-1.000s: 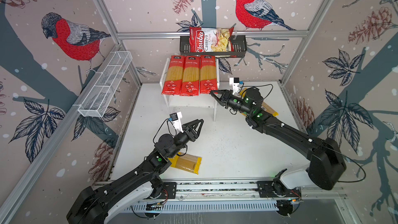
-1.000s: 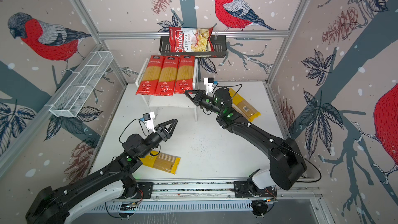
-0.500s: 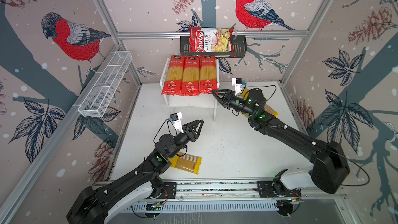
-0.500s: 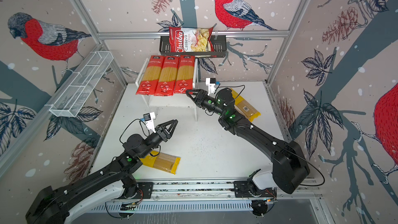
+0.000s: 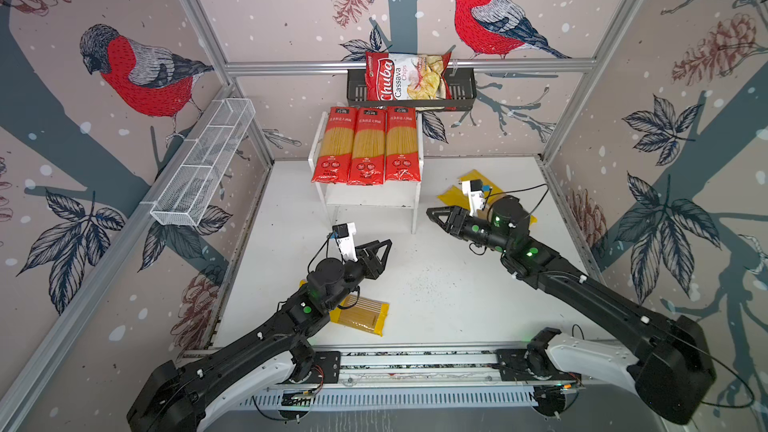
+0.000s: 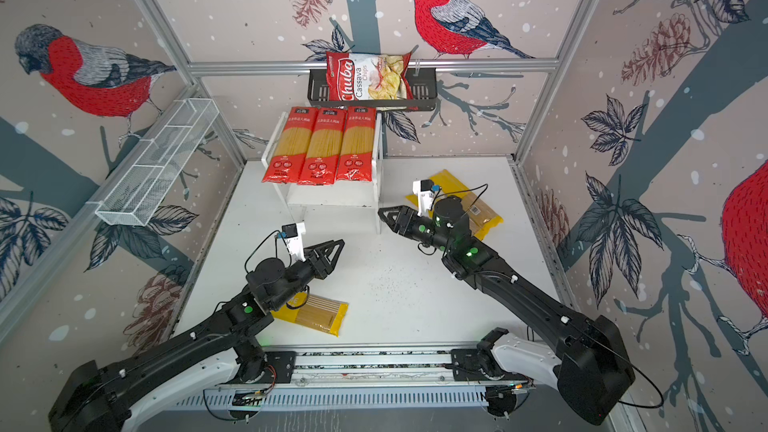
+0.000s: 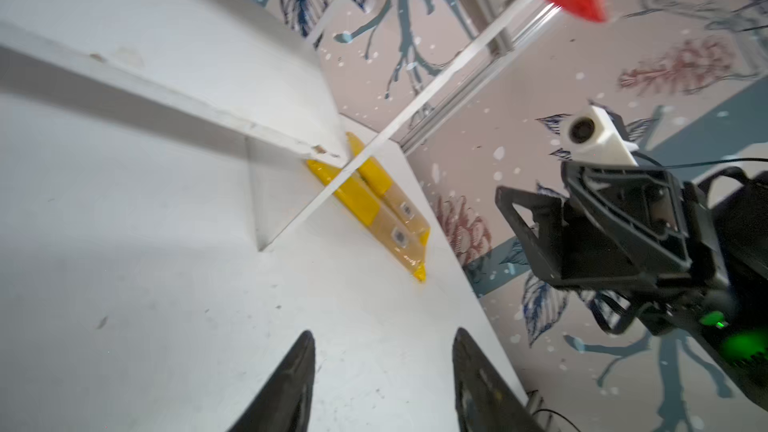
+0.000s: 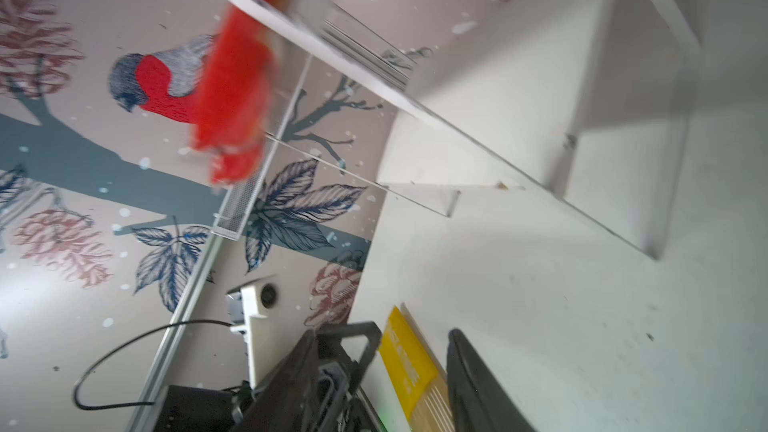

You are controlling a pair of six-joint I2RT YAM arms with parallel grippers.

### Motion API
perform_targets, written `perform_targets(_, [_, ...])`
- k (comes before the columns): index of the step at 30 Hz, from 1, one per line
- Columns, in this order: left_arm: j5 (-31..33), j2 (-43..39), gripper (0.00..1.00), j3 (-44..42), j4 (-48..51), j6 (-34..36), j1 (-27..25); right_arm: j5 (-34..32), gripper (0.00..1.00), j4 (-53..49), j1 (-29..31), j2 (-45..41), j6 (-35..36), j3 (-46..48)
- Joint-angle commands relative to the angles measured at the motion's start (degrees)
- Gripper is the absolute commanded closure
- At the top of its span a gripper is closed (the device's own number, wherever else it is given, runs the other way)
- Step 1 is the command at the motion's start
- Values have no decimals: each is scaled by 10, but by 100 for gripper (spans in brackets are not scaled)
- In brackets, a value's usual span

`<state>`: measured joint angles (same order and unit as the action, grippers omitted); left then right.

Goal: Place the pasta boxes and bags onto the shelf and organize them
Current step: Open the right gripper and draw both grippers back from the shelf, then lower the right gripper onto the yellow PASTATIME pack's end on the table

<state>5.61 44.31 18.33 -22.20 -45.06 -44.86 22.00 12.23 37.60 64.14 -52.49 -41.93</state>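
Three red-ended pasta packets (image 5: 368,147) (image 6: 322,145) lie side by side on the top board of the white shelf (image 5: 370,199) (image 6: 332,201). One yellow packet (image 5: 361,315) (image 6: 316,315) lies flat at the front, partly under my left arm. Two more yellow packets (image 5: 455,195) (image 7: 374,201) lie right of the shelf, behind my right arm. My left gripper (image 5: 384,249) (image 7: 383,332) hovers open and empty over the table's middle. At the shelf's front right leg, my right gripper (image 5: 434,216) (image 8: 382,334) stands open and empty.
A Cassava Chips bag (image 5: 405,76) sits in the black wall basket (image 5: 461,89) above the shelf. A white wire mesh tray (image 5: 203,164) hangs on the left wall. The shelf's lower board (image 8: 519,97) is bare.
My right gripper has opened and drawn back from the shelf's top toward the front and right. The left arm has lowered a little.
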Motion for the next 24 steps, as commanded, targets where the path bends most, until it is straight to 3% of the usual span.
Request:
perform_targets(1, [35, -4, 47, -6, 72, 1, -1, -19, 50, 10, 11, -9, -19, 49])
perform_targets(7, [48, 6, 47, -11, 123, -6, -1, -64, 51, 28, 83, 32, -36, 109])
perform_targets(11, [64, 3, 47, -13, 139, -7, -1, -57, 52, 64, 132, 94, -51, 130])
perform_targets(24, [75, -19, 46, -10, 155, -5, -1, 9, 52, 95, 234, 298, -27, 55])
